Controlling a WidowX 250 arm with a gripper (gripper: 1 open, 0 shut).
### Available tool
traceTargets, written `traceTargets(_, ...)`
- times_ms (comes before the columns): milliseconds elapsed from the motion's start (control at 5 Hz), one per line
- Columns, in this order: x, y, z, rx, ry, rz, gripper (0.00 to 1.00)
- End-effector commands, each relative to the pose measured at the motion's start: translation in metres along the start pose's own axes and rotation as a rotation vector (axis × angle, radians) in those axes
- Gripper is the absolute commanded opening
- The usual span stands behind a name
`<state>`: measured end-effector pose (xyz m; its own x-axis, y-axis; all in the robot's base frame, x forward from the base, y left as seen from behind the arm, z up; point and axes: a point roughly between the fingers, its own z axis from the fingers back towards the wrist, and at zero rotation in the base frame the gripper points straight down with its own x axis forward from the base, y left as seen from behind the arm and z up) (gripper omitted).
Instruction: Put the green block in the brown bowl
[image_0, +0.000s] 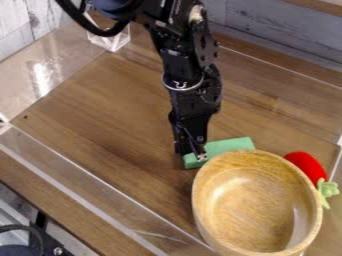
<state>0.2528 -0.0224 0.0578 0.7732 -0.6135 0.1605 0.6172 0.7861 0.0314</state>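
The green block (230, 148) is a small flat light-green slab just behind the far-left rim of the brown bowl (199, 196). My gripper (195, 153) points straight down, its black fingers parted at the block's left end. A green corner shows to the left of the fingertips. The large wooden bowl sits at the front right and has nothing in it.
A red rounded object (306, 165) lies against the bowl's right rim. The wooden tabletop is boxed in by clear plastic walls (80, 190) at the front and left. The black arm rises toward the upper left.
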Motion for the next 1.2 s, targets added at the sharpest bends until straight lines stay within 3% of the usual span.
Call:
traceTargets(0,0.017,0.0,0.014,0.038,-0.06,-0.01,0.0)
traceTargets(200,0.021,-0.004,0.012,0.038,-0.075,-0.009,1.0)
traceTargets(400,0.027,-0.009,0.013,0.039,-0.098,-0.008,0.0)
traceTargets(800,0.032,-0.012,0.015,0.031,-0.152,-0.002,0.0)
traceTargets(1000,0.032,-0.009,0.015,0.019,-0.178,0.018,1.0)
